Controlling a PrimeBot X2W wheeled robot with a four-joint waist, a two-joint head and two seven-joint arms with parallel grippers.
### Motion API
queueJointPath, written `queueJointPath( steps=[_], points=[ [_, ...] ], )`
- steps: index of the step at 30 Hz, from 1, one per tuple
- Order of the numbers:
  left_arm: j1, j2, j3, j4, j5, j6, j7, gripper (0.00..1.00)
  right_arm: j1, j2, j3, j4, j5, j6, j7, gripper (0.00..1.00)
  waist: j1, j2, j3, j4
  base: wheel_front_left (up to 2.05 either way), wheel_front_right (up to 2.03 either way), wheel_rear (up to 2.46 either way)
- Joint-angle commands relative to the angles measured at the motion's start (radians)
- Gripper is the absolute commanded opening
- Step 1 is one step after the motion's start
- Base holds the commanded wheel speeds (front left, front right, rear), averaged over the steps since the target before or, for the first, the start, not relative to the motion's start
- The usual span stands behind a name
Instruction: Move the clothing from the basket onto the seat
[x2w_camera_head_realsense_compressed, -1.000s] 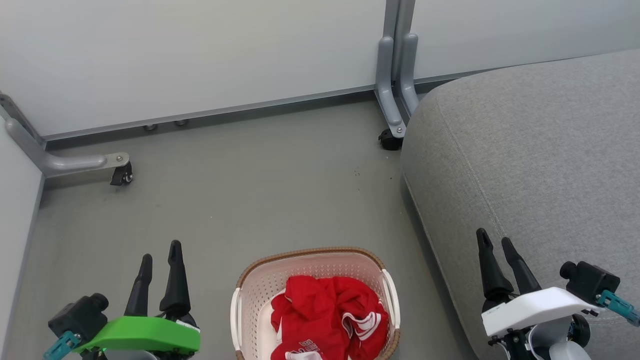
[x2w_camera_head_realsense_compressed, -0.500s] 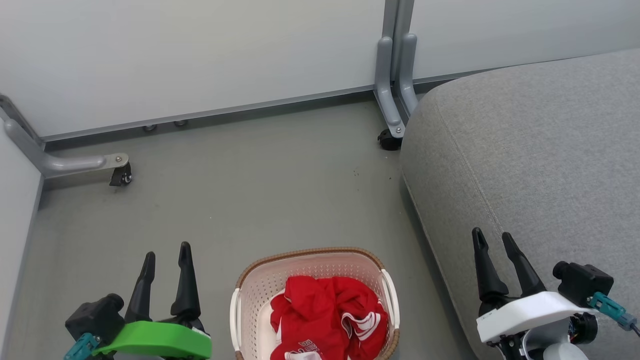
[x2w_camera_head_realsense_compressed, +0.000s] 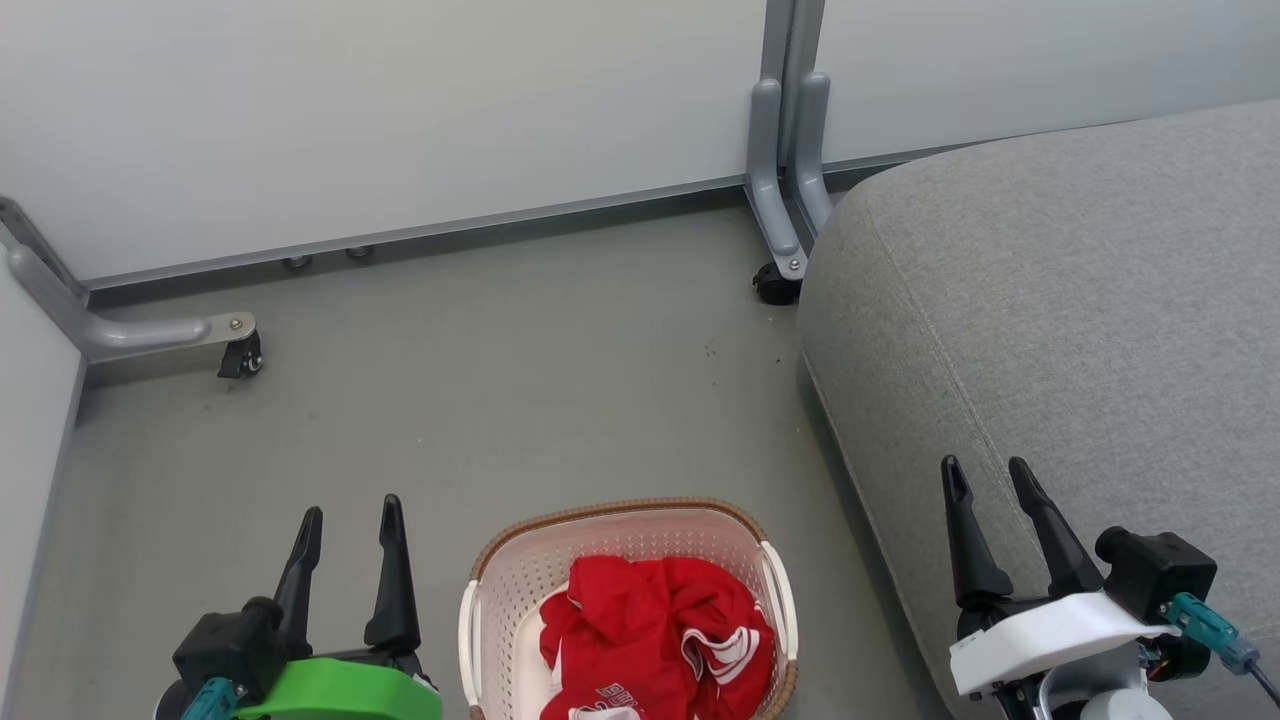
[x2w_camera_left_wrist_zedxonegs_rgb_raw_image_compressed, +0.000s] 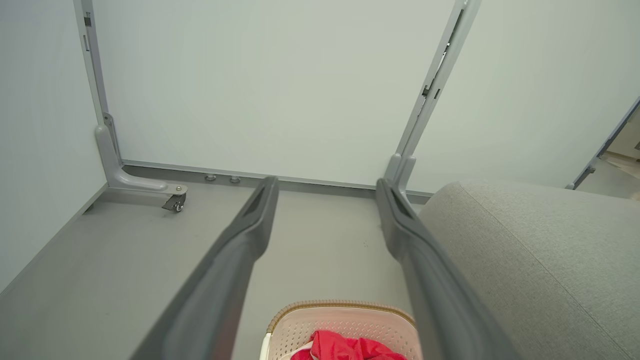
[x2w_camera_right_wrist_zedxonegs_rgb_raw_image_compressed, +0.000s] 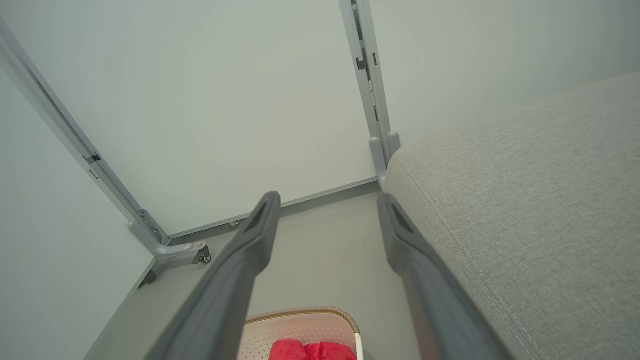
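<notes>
Bright red soft sports clothing with white stripes and white lettering, bunched inside a cream-white perforated plastic basket with a brown woven-look rim, nearest the camera on the grey floor. Just left of the basket, the green-backed left tool, its two long dark fingers spread apart, released and holding nothing. Right of the basket, the white-backed right tool, likewise spread wide and empty, seen against the near edge of a large light grey woven-fabric seat with a rounded corner and stitched seam. Beyond the basket, pale partition panels on grey metal feet with black casters, one foot beyond and left of the basket, another beyond and right of it.
</notes>
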Motion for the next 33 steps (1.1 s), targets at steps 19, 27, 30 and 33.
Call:
queueJointPath(
  steps=[19, 27, 30, 33],
  points=[
    [0.028, 0.008, -0.032, 0.008, 0.173, 0.009, -0.046, 1.00, 0.023, -0.006, 0.004, -0.027, -0.150, 0.000, -0.047, 1.00, 0.0000, 0.0000, 0.000, 0.000, 0.00, 0.00, 0.00],
    [0.035, 0.009, -0.048, 0.003, 0.234, 0.018, -0.061, 1.00, 0.035, -0.007, 0.006, -0.029, -0.204, 0.000, -0.062, 1.00, 0.0000, 0.0000, -0.003, -0.002, 0.00, 0.00, 0.00],
    [0.039, 0.009, -0.050, 0.000, 0.255, 0.021, -0.065, 1.00, 0.036, -0.007, 0.008, -0.028, -0.223, 0.000, -0.067, 1.00, 0.0000, 0.0000, -0.005, -0.003, 0.00, 0.00, 0.00],
    [0.041, 0.009, -0.049, -0.002, 0.275, 0.024, -0.072, 1.00, 0.038, -0.007, 0.012, -0.027, -0.246, 0.000, -0.073, 1.00, 0.0000, 0.0000, -0.007, -0.002, 0.00, 0.00, 0.00]
  ],
)
